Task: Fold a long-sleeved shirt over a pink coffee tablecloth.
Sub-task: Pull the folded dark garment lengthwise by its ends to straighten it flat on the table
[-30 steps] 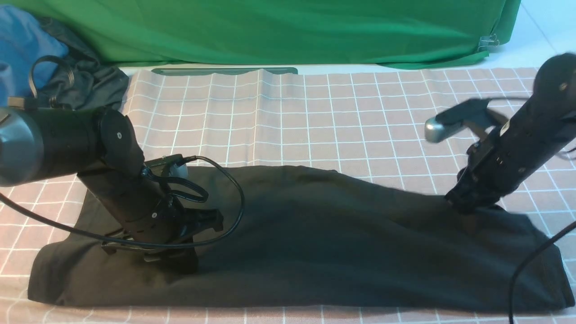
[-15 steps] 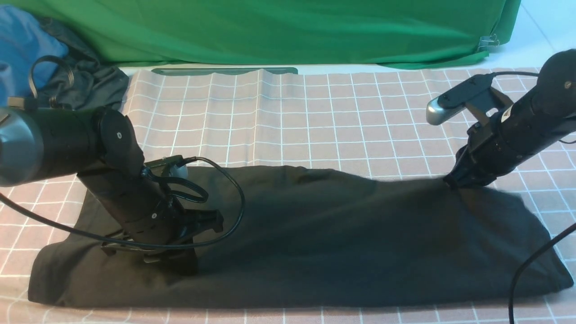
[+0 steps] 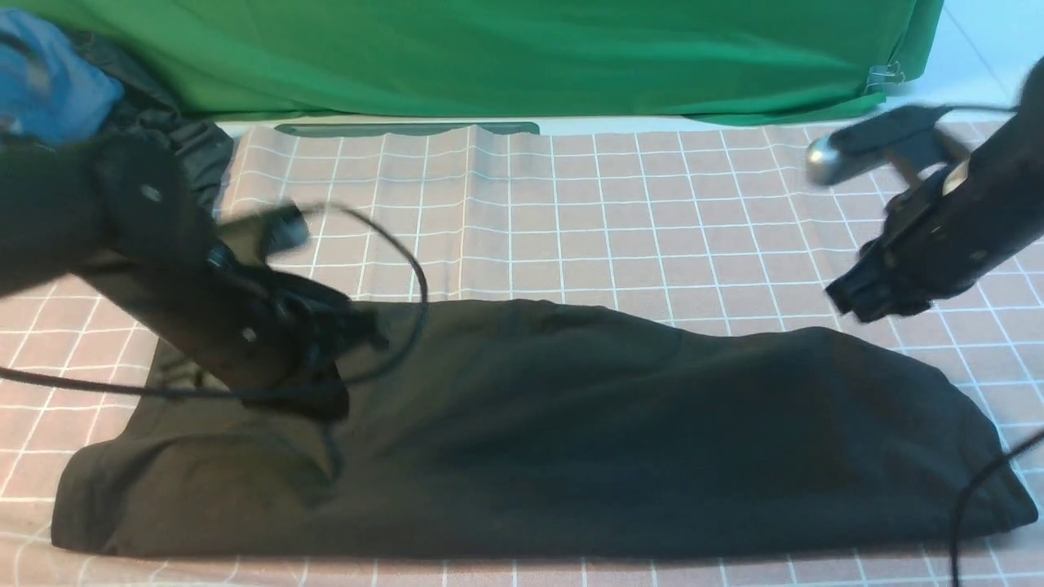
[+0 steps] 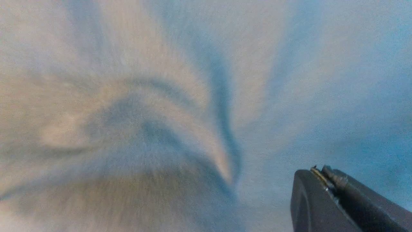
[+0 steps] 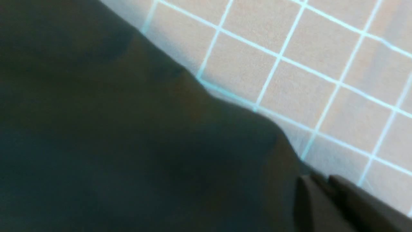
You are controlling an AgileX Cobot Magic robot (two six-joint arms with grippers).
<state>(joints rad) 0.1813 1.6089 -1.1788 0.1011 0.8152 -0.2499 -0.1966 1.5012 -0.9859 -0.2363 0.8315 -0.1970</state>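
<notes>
The black long-sleeved shirt [image 3: 571,424] lies in a long folded band across the near part of the pink coffee tablecloth [image 3: 571,212]. My left gripper [image 3: 322,403] hovers, blurred, just over the shirt's left part, jaws shut with nothing between them. In the left wrist view its tip [image 4: 317,170] stands clear of the washed-out shirt fabric [image 4: 161,96]. My right gripper [image 3: 852,306] hangs above the tablecloth just beyond the shirt's far right edge, not touching it. The right wrist view shows its fingers close together [image 5: 318,180] over the shirt's edge [image 5: 112,129] and the gridded cloth [image 5: 305,64].
A bright green cloth [image 3: 489,57] hangs along the back. A blue cloth [image 3: 49,81] bunched with a small dark garment [image 3: 188,139] sits at the back left. A black cable [image 3: 979,489] loops over the shirt's right end.
The right gripper let go of the shirt's far right edge and rose up and to the right; that edge dropped flat. The left arm lifted up and back off the shirt.
</notes>
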